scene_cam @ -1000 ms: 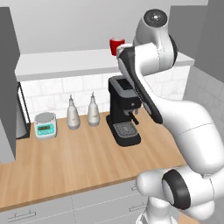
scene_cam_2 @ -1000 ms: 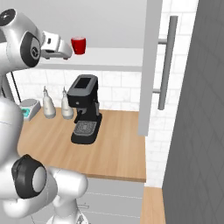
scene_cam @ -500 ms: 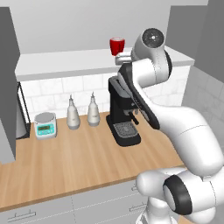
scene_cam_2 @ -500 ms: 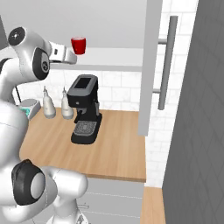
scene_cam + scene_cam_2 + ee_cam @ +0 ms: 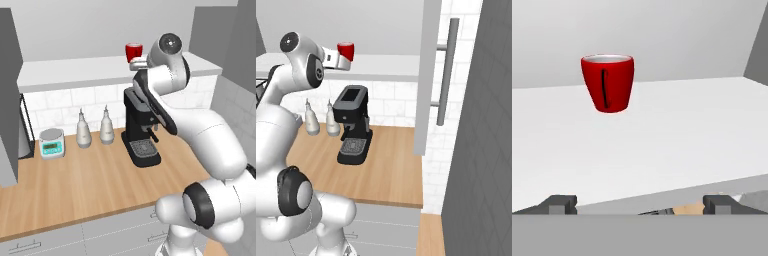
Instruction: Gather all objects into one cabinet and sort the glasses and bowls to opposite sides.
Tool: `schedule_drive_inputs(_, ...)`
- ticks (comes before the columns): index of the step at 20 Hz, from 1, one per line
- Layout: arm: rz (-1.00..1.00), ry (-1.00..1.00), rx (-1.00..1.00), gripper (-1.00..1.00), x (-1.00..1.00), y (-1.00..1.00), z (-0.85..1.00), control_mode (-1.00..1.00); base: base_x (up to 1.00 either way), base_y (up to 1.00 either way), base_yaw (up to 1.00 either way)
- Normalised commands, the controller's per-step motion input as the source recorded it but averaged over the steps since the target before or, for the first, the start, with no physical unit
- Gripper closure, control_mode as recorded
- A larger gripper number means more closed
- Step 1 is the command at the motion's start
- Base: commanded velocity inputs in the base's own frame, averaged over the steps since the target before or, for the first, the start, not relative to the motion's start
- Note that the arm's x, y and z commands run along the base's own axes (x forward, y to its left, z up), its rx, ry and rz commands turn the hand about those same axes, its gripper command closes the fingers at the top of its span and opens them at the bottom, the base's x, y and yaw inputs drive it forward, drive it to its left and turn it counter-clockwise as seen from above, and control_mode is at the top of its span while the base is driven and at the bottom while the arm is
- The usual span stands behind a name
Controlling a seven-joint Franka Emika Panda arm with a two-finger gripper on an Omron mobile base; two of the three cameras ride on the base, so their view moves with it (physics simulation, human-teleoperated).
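A red cup point(image 5: 607, 82) stands upright on the white shelf board point(image 5: 677, 130) of the cabinet, seen in the hand view to the upper left of centre. My gripper point(image 5: 643, 204) is open at the shelf's front edge, a short way from the cup, with nothing between its fingers. From the left base the red cup point(image 5: 133, 51) stands just behind the gripper point(image 5: 136, 63). From the right base the gripper point(image 5: 342, 61) sits right under and in front of the red cup point(image 5: 346, 50). The grey cabinet door point(image 5: 428, 75) with its long bar handle point(image 5: 445, 70) stands open to the right.
On the wooden counter point(image 5: 85, 180) below the shelf stand a black coffee machine point(image 5: 140, 130), two pale bottles point(image 5: 83, 131) and a small kitchen scale point(image 5: 52, 142). Another grey door point(image 5: 10, 100) hangs open at the left. A grey tiled wall point(image 5: 481, 125) stands on the right.
The arm's upper joints have swung lower and the hand has shifted a little down and toward the red cup. The cup has stayed put and the jaws have stayed open.
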Motion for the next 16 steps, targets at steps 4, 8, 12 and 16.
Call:
schedule_drive_inputs(4,0.00,0.00,0.00,-1.00,0.44,0.08,0.00,-1.00,0.00,0.00,0.00)
schedule_drive_inputs(8,0.00,0.00,0.00,-1.00,0.33,0.19,0.14,-1.00,0.00,0.00,0.00)
schedule_drive_inputs(12,0.00,0.00,0.00,-1.00,0.33,0.17,0.07,-1.00,0.00,0.00,0.00)
schedule_drive_inputs(16,0.00,0.00,0.00,-1.00,0.43,0.11,0.06,-1.00,0.00,0.00,0.00)
